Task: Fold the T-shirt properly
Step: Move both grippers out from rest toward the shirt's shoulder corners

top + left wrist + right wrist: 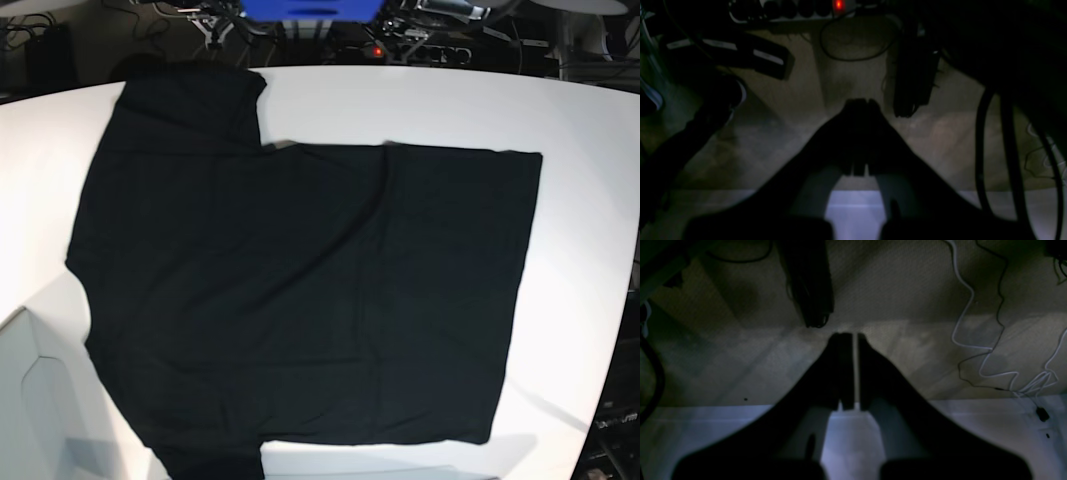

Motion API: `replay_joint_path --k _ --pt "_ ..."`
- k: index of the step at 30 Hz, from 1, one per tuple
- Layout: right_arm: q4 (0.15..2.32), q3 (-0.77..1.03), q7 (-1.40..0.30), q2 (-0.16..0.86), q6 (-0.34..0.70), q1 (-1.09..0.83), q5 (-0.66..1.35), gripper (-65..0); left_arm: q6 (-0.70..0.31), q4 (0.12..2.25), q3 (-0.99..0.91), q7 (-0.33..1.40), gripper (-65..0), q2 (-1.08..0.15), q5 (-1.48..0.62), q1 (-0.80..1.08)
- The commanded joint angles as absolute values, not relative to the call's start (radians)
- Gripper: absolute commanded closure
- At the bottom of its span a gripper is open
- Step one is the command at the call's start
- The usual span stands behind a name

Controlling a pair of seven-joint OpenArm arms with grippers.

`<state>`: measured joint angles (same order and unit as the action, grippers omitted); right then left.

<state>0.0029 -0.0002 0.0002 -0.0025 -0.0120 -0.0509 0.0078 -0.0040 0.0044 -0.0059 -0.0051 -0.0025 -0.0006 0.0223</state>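
In the base view we see the black T-shirt [300, 300] spread flat across the white desk [580, 130], one short sleeve reaching toward the far left corner and the hem edge running down the right side; the ends of both arms show at the top edge. Our left gripper [860, 103] has its jaws pressed together with nothing between them, hanging off the desk above a dim carpeted floor [800, 100] strewn with cables and a power strip [790, 10]. Our right gripper [853, 336] is likewise narrowed to a thin slit and empty, over the floor beyond the desk edge near a white cable [968, 306], so both sit well apart from the T-shirt.
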Motion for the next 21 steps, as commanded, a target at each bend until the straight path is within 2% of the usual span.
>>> replay_joint_path --k 1,16,21 --pt "0.004 -0.001 -0.001 -0.002 0.005 -0.058 0.010 0.0 -0.002 0.005 -0.007 -0.008 -0.2 -0.004 -0.001 0.025" --pt "0.008 -0.002 -0.001 -0.002 0.005 -0.068 0.010 0.0 -0.002 0.005 -0.004 -0.005 -0.1 -0.005 0.001 0.050" --pt "0.128 -0.004 -0.010 -0.002 0.005 -0.128 0.010 0.0 -0.002 0.005 -0.004 -0.005 -0.1 -0.007 0.001 0.050"
